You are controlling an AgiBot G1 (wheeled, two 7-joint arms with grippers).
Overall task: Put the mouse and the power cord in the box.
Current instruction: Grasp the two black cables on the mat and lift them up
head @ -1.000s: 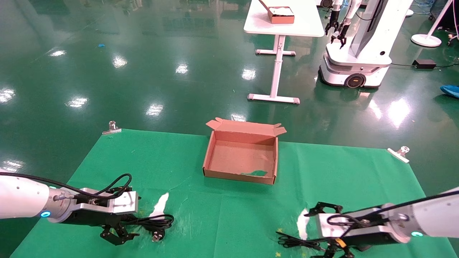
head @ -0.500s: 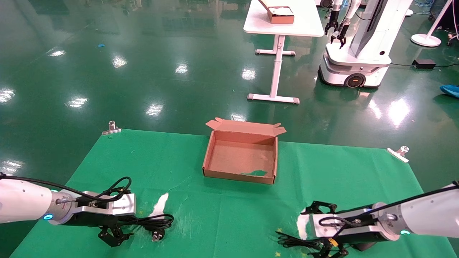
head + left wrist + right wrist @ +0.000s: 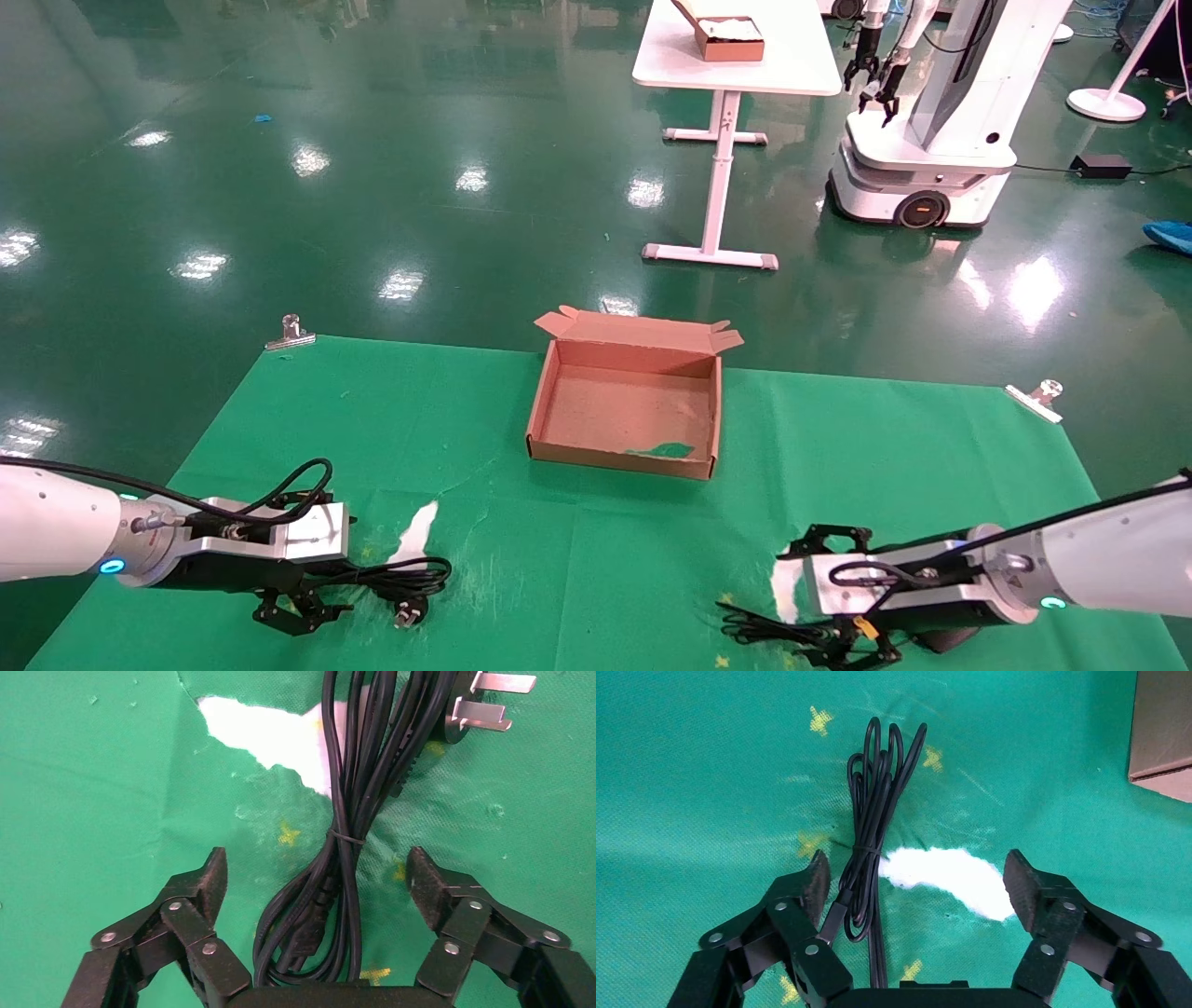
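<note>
The power cord point(image 3: 351, 804) lies bundled in loops on the green-covered worktop point(image 3: 577, 559) at its near left, a thin tie round its middle and its pronged plug point(image 3: 467, 709) resting flat beside a white tear in the cloth point(image 3: 274, 734); the left gripper point(image 3: 318, 881) hangs low over it with jaws spread wide, one finger on each side of the bundle, neither touching it. The box point(image 3: 626, 410) sits open near the worktop's far middle edge, flaps up along its far side, a green smear on its floor. At the near right, the right gripper point(image 3: 916, 885) is low over the cloth, jaws wide open, above a thin black cable point(image 3: 873, 811) tied in a bundle (the mouse itself is partly hidden under the arm; only its cable and a dark edge show), beside another white tear.
</note>
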